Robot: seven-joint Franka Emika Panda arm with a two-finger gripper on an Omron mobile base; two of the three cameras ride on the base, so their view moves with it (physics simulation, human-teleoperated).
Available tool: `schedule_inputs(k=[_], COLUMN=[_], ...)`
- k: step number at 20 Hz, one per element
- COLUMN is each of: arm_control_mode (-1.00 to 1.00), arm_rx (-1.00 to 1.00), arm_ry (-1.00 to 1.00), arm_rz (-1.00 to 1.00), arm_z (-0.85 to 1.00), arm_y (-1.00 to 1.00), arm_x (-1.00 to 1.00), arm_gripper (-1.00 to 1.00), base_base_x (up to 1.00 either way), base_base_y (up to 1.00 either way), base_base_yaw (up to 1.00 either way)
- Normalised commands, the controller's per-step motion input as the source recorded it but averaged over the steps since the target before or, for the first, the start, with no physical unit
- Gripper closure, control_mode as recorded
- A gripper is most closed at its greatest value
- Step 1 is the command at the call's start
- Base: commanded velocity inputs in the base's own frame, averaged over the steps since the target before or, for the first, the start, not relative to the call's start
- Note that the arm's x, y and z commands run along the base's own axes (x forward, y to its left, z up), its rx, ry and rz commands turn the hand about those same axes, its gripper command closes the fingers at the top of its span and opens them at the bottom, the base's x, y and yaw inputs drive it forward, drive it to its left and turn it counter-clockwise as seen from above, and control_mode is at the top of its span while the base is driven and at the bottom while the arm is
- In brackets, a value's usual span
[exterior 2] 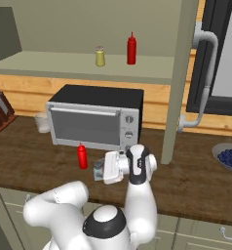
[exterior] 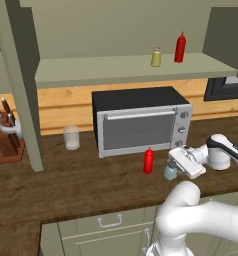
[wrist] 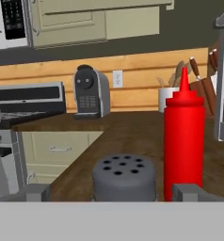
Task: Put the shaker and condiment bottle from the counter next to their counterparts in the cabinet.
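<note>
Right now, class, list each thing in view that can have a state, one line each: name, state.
gripper: open, fingers either side of the shaker
shaker: upright on the counter, capped
condiment bottle: upright on the counter, capped
toaster oven: door shut
cabinet: open-fronted, yellowish shaker and red bottle upright on its shelf

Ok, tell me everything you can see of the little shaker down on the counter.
The shaker is small, pale blue-grey and translucent-looking, with a round dark grey cap pierced by holes. It stands upright on the wooden counter before the toaster oven, beside the taller red condiment bottle, apart from it. The open tool brackets it, a fingertip either side; contact can't be judged.
</note>
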Motion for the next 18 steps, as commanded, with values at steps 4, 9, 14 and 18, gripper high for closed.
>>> schedule_inputs(k=[4,9,14,18], arm_control_mode=[-1.0,-1.0,-1.0,-1.0], arm_rx=[0.0,0.0,-0.01,0.0], arm_ry=[0.0,0.0,0.0,0.0], arm_rz=[0.0,0.0,0.0,0.0], arm_z=[0.0,0.0,0.0,0.0], arm_y=[0.13,0.14,0.2,0.03], arm_x=[0.0,-0.01,0.0,0.0], arm_gripper=[-1.0,-1.0,1.0,1.0], base_base_x=[0.0,0.0,0.0,0.0], base_base_y=[0.0,0.0,0.0,0.0], base_base_yaw=[0.0,0.0,0.0,0.0])
